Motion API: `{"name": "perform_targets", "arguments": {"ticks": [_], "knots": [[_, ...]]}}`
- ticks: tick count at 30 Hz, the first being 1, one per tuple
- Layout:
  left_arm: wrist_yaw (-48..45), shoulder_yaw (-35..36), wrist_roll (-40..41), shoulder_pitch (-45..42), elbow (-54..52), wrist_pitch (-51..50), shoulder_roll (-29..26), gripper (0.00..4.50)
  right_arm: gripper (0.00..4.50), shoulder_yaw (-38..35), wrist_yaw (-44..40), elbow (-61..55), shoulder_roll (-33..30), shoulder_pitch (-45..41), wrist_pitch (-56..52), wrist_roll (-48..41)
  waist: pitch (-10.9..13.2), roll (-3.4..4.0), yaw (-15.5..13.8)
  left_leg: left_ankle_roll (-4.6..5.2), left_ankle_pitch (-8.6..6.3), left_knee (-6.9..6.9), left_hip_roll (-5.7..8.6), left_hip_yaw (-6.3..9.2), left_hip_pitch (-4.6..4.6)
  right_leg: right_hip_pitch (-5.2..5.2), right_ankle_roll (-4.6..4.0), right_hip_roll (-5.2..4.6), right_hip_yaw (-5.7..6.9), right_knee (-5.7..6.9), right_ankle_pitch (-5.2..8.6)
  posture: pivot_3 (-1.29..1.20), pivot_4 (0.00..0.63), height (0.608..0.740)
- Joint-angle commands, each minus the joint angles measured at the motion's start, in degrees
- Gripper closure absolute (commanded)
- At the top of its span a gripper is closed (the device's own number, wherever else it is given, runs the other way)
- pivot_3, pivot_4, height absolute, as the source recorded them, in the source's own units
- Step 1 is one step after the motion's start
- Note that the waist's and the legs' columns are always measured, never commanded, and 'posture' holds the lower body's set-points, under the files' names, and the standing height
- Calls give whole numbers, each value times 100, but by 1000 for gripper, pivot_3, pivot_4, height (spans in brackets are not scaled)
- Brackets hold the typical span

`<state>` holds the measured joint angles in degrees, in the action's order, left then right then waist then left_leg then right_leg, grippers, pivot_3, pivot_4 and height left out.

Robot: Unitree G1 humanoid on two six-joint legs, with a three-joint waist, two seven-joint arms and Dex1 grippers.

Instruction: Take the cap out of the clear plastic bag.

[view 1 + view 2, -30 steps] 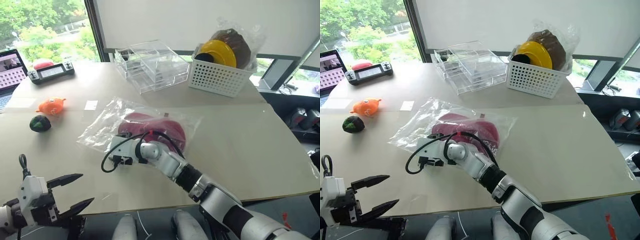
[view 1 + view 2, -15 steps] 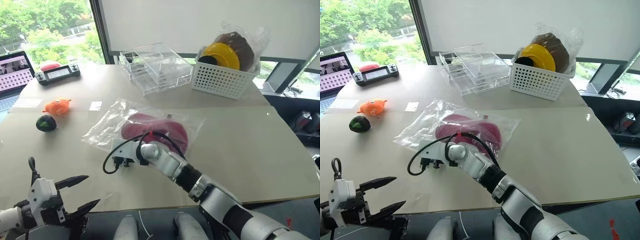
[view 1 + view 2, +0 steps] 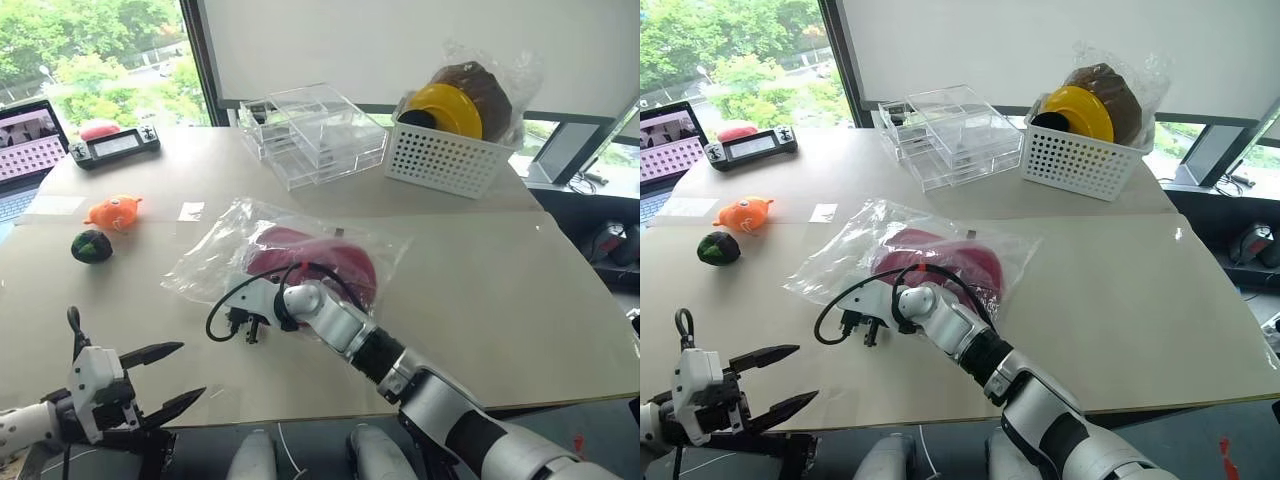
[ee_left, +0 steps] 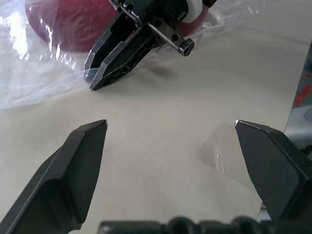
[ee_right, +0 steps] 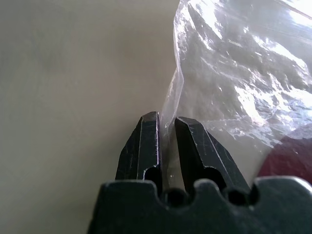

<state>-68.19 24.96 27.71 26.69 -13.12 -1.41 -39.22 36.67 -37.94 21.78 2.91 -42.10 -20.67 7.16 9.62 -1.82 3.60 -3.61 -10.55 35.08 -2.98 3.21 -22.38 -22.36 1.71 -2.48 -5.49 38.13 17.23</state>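
Observation:
The red cap [image 3: 312, 262] lies inside the clear plastic bag [image 3: 215, 262] in the middle of the table. My right gripper [image 3: 240, 322] reaches across to the bag's near left edge, and in the right wrist view its fingers [image 5: 146, 141] are shut on a fold of the plastic [image 5: 171, 105]. The cap's red cloth [image 5: 292, 156] shows through the bag just beyond. My left gripper [image 3: 190, 370] hangs open at the table's front left edge, holding nothing. From the left wrist view the right gripper [image 4: 93, 82] is ahead, against the bag [image 4: 34, 73].
A white basket [image 3: 440, 158] with a yellow hat [image 3: 442, 105] and a wrapped brown hat [image 3: 482, 88] stands at the back right. Clear acrylic boxes [image 3: 315, 130] stand beside it. An orange toy [image 3: 113, 212], a dark ball [image 3: 90, 245], a controller [image 3: 115, 145] and a laptop [image 3: 22, 135] lie at the left.
My right gripper has closed on the bag's near edge and rolled a little, drawing the plastic slightly toward me. The left gripper stays open in about the same place.

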Motion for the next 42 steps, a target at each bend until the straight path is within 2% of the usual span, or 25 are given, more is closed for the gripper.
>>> {"name": "perform_targets", "arguments": {"ticks": [1, 3, 5, 12, 14, 18, 22, 27, 31, 32, 34, 42], "knots": [[-30, -99, -82, -62, 165, 236, 25, 0, 3692, -231, -568, -1290, -696, 415, -687, -195, 0, 0, -7, 0, 0, 0, 2, -2, -19, -2, 18, -2, -2, -5, -11, 0, 150, 735], [-43, -165, -105, -96, 240, 298, 35, 0, 3692, -296, -666, -1790, -1054, 591, -972, -172, -4, -7, -11, 1, 1, 5, 4, -2, -71, -48, 53, -3, -1, -11, -33, 0, 150, 735], [-39, -236, -138, -151, 342, 374, 43, 0, 3692, -275, -771, -2146, -1344, 756, -1120, -158, -7, -13, -9, 1, 1, 4, 3, -1, -105, -83, 24, -1, 0, -7, -55, 0, 150, 735], [-111, -456, -256, -367, 873, 756, 89, 0, 3692, -93, -1218, -2979, -2463, 1373, -867, -36, -10, -19, -12, 1, 1, -10, 5, -4, -96, -77, 54, -2, 0, -16, -36, 0, 150, 735], [-141, -489, -271, -408, 1009, 862, 100, 0, 3692, -216, -1155, -3061, -2462, 1331, -876, -90, -11, -22, -1, 1, 0, -9, 4, -7, -95, -74, 56, -3, -1, -24, -35, 0, 150, 735], [-148, -534, -296, -458, 1157, 995, 103, 0, 3692, -379, -922, -2948, -1983, 1069, -1071, -226, -11, -24, 15, 1, 1, -7, 2, -5, -90, -76, 54, 1, -1, -12, -36, 0, 150, 735], [9, -583, -268, -495, 937, 843, 78, 0, 3692, -358, -756, -2605, -1740, 895, -1141, -74, -11, -24, 31, 2, 2, -5, 2, -5, -89, -77, 52, 2, -1, -7, -39, 0, 150, 735], [334, -628, -222, -508, 366, 417, 2, 0, 2357, -365, -783, -2500, -1947, 904, -985, 53, -10, -25, 9, 2, 2, -4, 3, -4, -93, -77, 52, 1, -1, -8, -39, 0, 150, 735], [584, -661, -206, -596, 5, 30, -41, 0, 1023, -355, -845, -2534, -2164, 949, -796, 83, -10, -25, 4, 2, 2, -3, 3, -5, -92, -74, 53, 0, -2, -9, -39, 0, 150, 735], [633, -671, -208, -616, -69, -50, -48, 0, 529, -357, -830, -2515, -2185, 951, -758, 90, -11, -25, 8, 2, 2, -3, 3, -5, -90, -73, 53, 1, -2, -8, -39, 0, 150, 735], [701, -680, -212, -633, -173, -164, -51, 0, 29, -363, -804, -2488, -2197, 956, -722, 93, -11, -25, 15, 2, 2, -3, 3, -5, -88, -73, 53, 1, -2, -8, -39, 0, 150, 735], [958, -779, -220, -783, -468, -515, -58, 0, 29, -275, -858, -2510, -2166, 1019, -912, 121, -11, -26, 18, 2, 2, -1, 3, -4, -87, -70, 53, 1, -2, -8, -39, 0, 150, 735]]}}
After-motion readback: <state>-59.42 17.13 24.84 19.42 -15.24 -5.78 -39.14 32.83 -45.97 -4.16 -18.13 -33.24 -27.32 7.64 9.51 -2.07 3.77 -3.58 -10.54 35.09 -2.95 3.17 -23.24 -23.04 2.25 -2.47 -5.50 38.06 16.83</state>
